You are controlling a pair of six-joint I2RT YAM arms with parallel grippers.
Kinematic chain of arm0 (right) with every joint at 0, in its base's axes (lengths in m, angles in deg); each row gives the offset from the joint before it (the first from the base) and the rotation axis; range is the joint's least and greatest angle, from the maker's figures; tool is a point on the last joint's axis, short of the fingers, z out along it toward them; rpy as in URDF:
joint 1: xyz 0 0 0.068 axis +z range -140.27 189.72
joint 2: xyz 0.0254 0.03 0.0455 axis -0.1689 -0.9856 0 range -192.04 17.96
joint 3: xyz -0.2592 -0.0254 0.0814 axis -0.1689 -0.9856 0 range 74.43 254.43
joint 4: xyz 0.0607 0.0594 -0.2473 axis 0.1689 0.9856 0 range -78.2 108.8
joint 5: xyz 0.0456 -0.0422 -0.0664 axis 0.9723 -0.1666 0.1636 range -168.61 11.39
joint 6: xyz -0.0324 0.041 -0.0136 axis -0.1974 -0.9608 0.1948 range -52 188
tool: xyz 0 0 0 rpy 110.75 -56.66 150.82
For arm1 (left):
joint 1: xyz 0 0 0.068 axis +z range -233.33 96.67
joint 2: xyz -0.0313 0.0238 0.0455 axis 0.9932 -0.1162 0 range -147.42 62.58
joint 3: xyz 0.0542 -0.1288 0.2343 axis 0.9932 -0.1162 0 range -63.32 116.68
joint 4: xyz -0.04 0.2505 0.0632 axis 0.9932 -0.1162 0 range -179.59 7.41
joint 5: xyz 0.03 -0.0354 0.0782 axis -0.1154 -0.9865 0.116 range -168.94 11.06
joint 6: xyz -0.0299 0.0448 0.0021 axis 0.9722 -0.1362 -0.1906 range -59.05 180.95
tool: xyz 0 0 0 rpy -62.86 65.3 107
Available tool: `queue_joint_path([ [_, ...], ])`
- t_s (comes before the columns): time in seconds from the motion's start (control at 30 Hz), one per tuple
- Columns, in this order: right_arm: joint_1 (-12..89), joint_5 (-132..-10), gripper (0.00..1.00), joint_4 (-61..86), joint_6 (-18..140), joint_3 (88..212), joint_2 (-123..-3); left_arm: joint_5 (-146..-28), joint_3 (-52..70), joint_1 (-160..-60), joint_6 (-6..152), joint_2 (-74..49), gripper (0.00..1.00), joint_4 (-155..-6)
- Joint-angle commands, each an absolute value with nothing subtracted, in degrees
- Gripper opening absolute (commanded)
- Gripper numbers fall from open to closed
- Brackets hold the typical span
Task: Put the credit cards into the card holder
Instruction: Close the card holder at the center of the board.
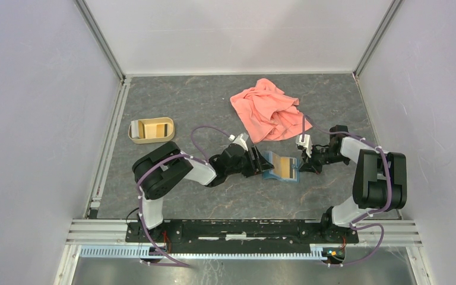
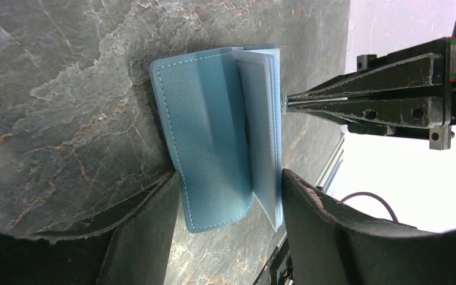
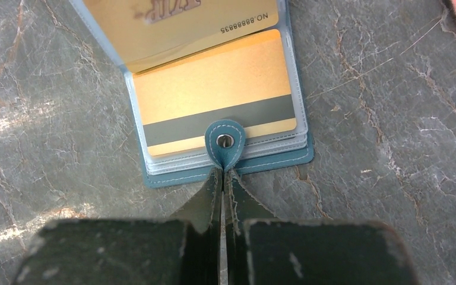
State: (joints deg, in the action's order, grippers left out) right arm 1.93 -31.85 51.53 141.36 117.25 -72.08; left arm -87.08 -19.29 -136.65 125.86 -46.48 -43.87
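Observation:
The teal-blue card holder [image 1: 282, 167] lies open on the table between my two grippers. In the right wrist view an orange-gold credit card [image 3: 214, 98] with a dark stripe sits in its clear sleeve, and a second card [image 3: 178, 24] shows on the raised page. My right gripper [image 3: 222, 172] is shut on the holder's snap tab [image 3: 225, 141] at its near edge. My left gripper [image 2: 228, 178] is open, its fingers either side of the holder's cover [image 2: 208, 136] and pages. More credit cards [image 1: 154, 127] stand in the tan tray.
The tan oval tray [image 1: 135, 138] sits at the left of the table. A salmon-pink cloth [image 1: 267, 110] lies crumpled just behind the right gripper [image 1: 303, 163]. Metal rails and walls enclose the grey marbled table [image 1: 214, 101].

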Motion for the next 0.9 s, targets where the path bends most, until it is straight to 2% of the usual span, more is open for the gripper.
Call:
queue_joint_path([
  [0.0, 3.1, -39.1, 0.01, 46.2, 142.2, 115.4, -73.5, -92.2, -20.4, -137.6, 127.8, -47.2, 0.69, -40.7],
  [0.3, 3.1, -38.5, 0.01, 46.3, 142.1, 115.5, -73.5, -95.0, -22.0, -137.6, 131.9, -47.9, 0.68, -28.4],
  [0.87, 3.0, -35.0, 0.01, 48.6, 143.5, 115.9, -72.1, -96.6, -23.9, -137.6, 134.5, -48.8, 0.71, -15.4],
])
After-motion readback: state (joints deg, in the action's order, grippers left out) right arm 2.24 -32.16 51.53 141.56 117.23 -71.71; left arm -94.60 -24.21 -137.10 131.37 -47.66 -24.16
